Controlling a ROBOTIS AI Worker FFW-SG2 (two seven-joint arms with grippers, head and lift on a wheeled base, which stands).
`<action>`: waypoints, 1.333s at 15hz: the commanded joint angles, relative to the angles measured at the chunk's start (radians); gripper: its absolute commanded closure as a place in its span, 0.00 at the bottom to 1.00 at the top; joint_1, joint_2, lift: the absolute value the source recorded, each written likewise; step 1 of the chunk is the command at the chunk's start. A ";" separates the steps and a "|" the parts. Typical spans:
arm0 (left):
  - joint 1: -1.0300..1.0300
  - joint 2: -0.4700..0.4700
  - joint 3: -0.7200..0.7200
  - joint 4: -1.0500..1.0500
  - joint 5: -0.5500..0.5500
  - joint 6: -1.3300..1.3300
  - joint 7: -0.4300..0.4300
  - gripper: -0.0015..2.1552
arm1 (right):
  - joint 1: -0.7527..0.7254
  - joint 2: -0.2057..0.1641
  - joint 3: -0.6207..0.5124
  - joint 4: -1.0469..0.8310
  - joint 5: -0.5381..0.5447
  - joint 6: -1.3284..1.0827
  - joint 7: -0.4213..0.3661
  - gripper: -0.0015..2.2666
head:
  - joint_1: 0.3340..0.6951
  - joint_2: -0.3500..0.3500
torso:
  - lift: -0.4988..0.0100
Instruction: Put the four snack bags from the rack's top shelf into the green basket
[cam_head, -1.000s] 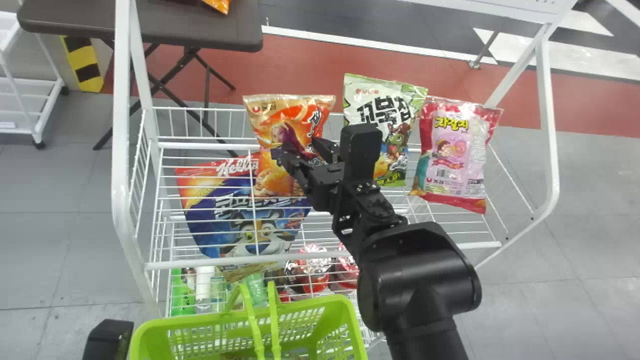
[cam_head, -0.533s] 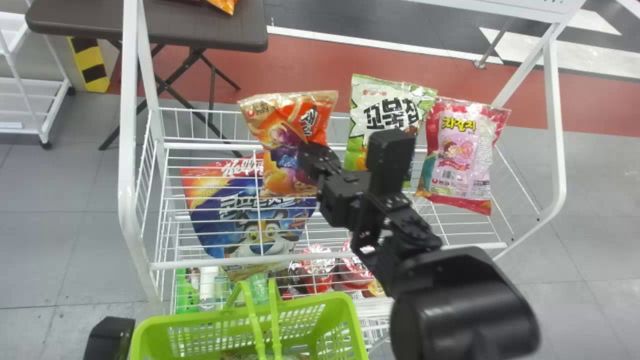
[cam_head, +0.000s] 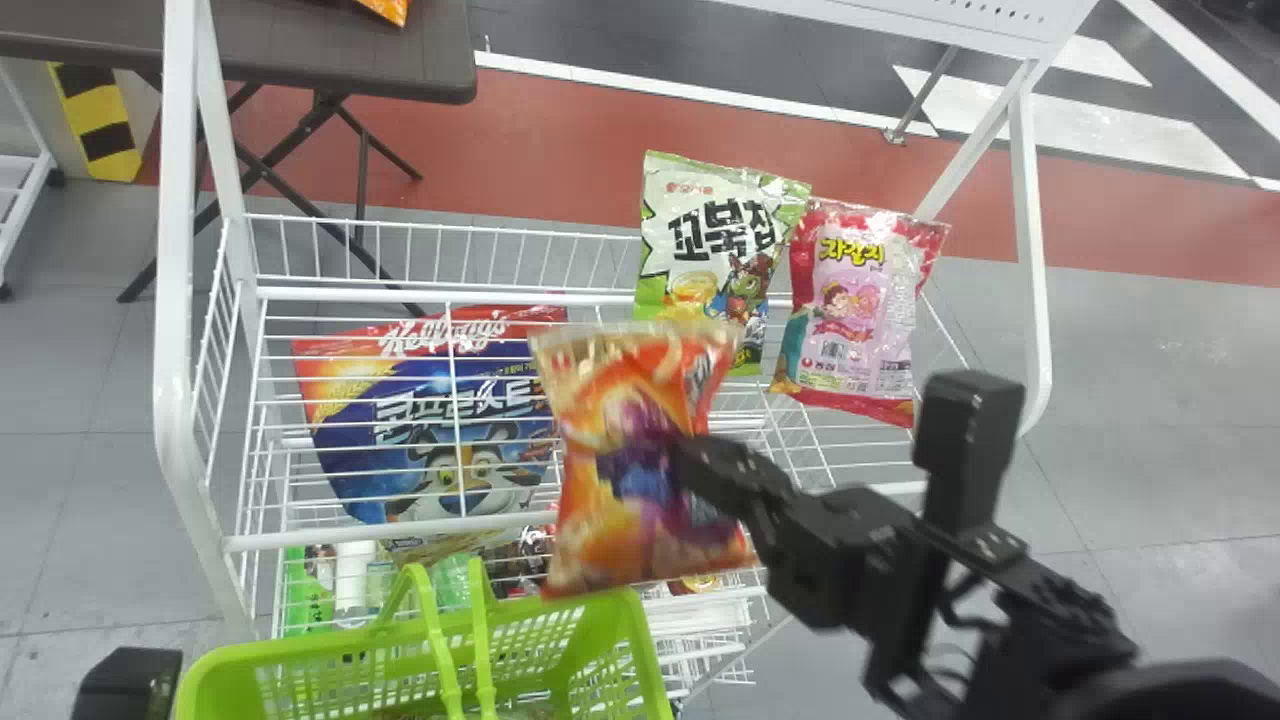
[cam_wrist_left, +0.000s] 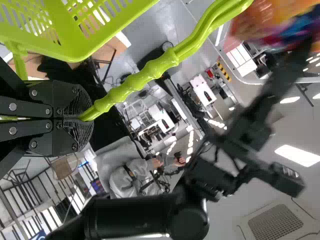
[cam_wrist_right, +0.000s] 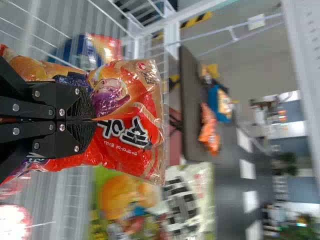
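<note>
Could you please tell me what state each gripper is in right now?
Left gripper: closed on the green basket's handle.
Right gripper: closed on the orange snack bag.

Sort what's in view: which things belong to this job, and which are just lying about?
Part of the job:
- orange snack bag, in the right gripper
- green-and-white bag and pink bag, on the rack
- green basket, its handle in the left gripper

Lying about:
- blue cereal bag, below the top shelf
- dark table, orange packet on it
</note>
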 joint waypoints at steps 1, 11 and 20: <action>0.003 -0.002 -0.001 0.000 0.003 -0.003 0.007 0.71 | 0.061 0.009 -0.101 -0.068 -0.037 0.168 0.069 0.95 | 1.00 0.00 | 0.98; 0.000 -0.011 -0.016 -0.002 -0.006 -0.003 0.015 0.71 | 0.105 0.002 -0.012 0.018 -0.057 0.457 0.203 0.95 | 1.00 0.00 | 0.98; 0.005 -0.011 -0.030 -0.003 -0.005 -0.006 0.004 0.71 | 0.024 -0.003 0.365 0.217 0.086 0.202 0.068 0.95 | 1.00 0.00 | 0.98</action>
